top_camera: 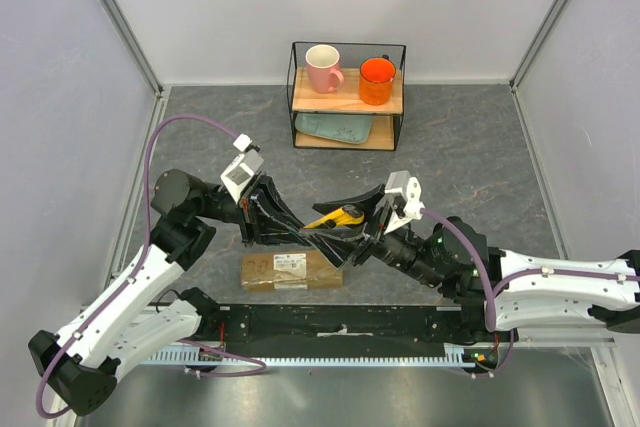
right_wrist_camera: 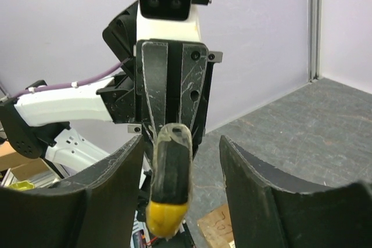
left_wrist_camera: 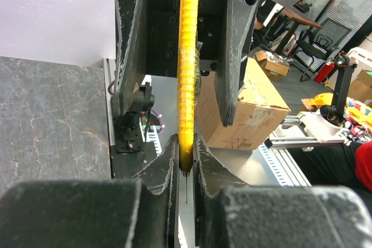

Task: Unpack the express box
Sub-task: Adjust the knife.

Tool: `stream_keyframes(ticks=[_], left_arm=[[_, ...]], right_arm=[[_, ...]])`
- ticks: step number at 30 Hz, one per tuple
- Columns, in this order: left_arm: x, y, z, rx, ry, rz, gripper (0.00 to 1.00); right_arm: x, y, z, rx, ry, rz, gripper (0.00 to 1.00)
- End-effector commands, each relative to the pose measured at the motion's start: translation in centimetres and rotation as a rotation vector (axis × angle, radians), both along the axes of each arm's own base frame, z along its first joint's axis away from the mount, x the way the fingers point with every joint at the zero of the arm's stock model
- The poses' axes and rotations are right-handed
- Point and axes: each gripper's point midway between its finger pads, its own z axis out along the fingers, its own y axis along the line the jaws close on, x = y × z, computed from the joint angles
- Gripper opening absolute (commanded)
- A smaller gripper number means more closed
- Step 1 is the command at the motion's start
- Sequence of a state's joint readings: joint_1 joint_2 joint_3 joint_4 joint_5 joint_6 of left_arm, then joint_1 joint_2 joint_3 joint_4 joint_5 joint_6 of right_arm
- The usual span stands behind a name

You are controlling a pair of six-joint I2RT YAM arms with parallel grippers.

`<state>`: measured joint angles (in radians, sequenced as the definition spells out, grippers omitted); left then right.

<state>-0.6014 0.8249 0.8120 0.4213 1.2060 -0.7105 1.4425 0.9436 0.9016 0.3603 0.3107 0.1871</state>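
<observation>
Top: express box [top_camera: 290, 270] lies flat on the surface [top_camera: 460, 147], white label [top_camera: 291, 264] facing up, print too small to read. Yellow utility knife [top_camera: 340, 215] is just behind the box's right end, where both arms meet.

Left wrist: left gripper [left_wrist_camera: 186, 158] jaws pinch the knife edge-on. The opposing fingers [left_wrist_camera: 132, 39] flank it with gaps on both sides.

Right wrist: right gripper [right_wrist_camera: 180, 142] jaws spread, knife between them, untouched. Brown cardboard corner [right_wrist_camera: 218, 225] low in view has dark marks, unreadable.
</observation>
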Motion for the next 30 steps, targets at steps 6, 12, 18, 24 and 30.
stream_keyframes(ticks=[6, 12, 18, 24, 30], left_arm=[[-0.1, 0.2, 0.6, -0.018, -0.016, 0.009, 0.02], [-0.5, 0.4, 0.3, -0.01, -0.026, -0.009, 0.02], [-1.0, 0.6, -0.2, 0.0, -0.039, -0.031, 0.02], [-1.6, 1.0, -0.6, 0.008, -0.062, -0.062, 0.02], [-2.0, 1.2, -1.2, 0.022, -0.066, -0.081, 0.02]], right_arm=[[-0.1, 0.5, 1.7, 0.047, -0.022, 0.025, 0.32], [-0.3, 1.1, 1.5, 0.028, -0.013, 0.052, 0.31], [-0.1, 0.7, 2.3, 0.028, -0.021, 0.042, 0.32], [-0.1, 1.0, 2.4, -0.006, -0.028, 0.059, 0.05], [-0.7, 1.8, 1.9, -0.024, -0.037, 0.109, 0.0]])
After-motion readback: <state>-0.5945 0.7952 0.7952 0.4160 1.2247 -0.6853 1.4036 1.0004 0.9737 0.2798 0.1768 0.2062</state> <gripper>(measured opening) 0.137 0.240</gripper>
